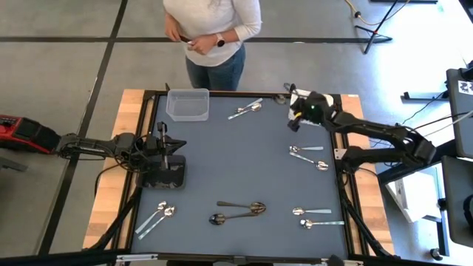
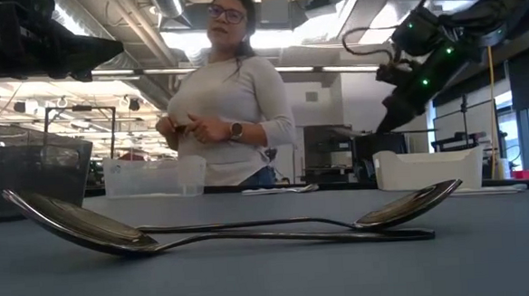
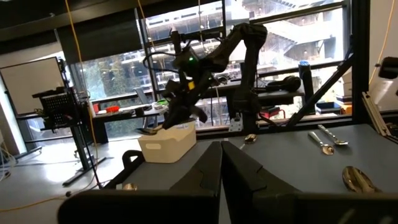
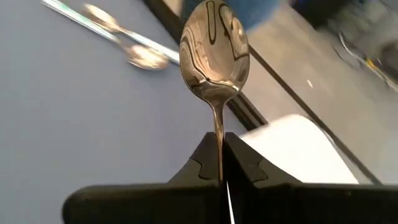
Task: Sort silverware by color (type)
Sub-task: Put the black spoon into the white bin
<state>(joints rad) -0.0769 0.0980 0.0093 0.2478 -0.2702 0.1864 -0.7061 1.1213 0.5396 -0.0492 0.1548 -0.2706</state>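
The right tool (image 4: pixel 221 169) is clamped on the handle of a shiny spoon (image 4: pixel 214 50), and it is hanging at the far right corner of the table (image 1: pixel 244 170), beside the white bin (image 3: pixel 166 142). In my judgement the step in hand is dropping this spoon into that bin. To do it well, the arm should bring the spoon fully over the bin's opening, lower it until the bowl is inside the walls, and only then open the fingers, so the spoon is not bouncing out onto the table or hitting the rim.

The left tool (image 3: pixel 221 163) is waiting with its fingers together and holding nothing, above the dark bin (image 1: pixel 164 174) near the left edge.

The rest of the silverware is lying in pairs on the table: a light pair (image 1: pixel 245 111) at the far side, a light pair (image 1: pixel 309 157) at the right, two light spoons (image 1: pixel 314 216) near the right front, a light pair (image 1: pixel 157 217) at the left front, and two dark spoons (image 1: pixel 240 210) in the front middle.

The clear bin (image 1: pixel 188 104) at the far side looks empty. I cannot tell what is lying inside the white bin or the dark bin. A person (image 1: pixel 213 33) is standing behind the table.
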